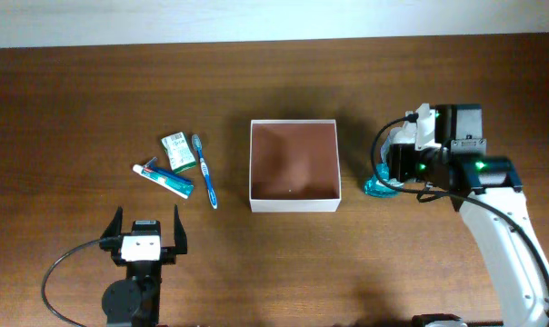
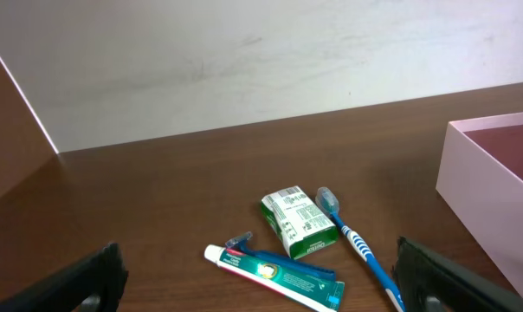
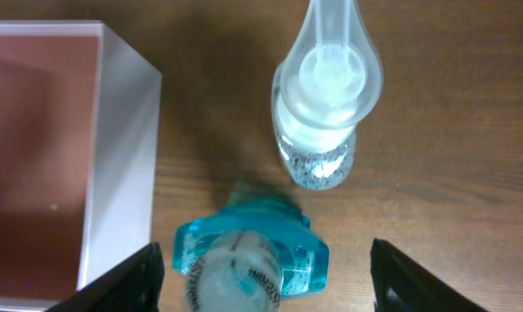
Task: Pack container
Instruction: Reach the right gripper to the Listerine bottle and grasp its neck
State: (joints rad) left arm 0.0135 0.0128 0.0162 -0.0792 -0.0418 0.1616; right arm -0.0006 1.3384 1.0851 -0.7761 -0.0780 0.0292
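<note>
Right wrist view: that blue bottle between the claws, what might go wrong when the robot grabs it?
The teal bottle sits roughly centred below the fingers of the open right gripper, but closing may still shove or tip it. The clear white-capped bottle lies just beyond it and could get knocked. The white wall of the container is close beside one finger and might be clipped.

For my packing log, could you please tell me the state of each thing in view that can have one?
Square white-walled box, reddish-brown inside: open-topped, empty.
Left gripper: open, holding nothing.
Teal plastic bottle: on the wooden table, outside the box.
Right gripper: open, above the teal bottle, not clamped.
Clear plastic bottle: on the table, untouched.
White-and-teal toothpaste tube: lying unpacked.
Blue toothbrush: lying unpacked.
Green-white packet: lying unpacked.
</note>
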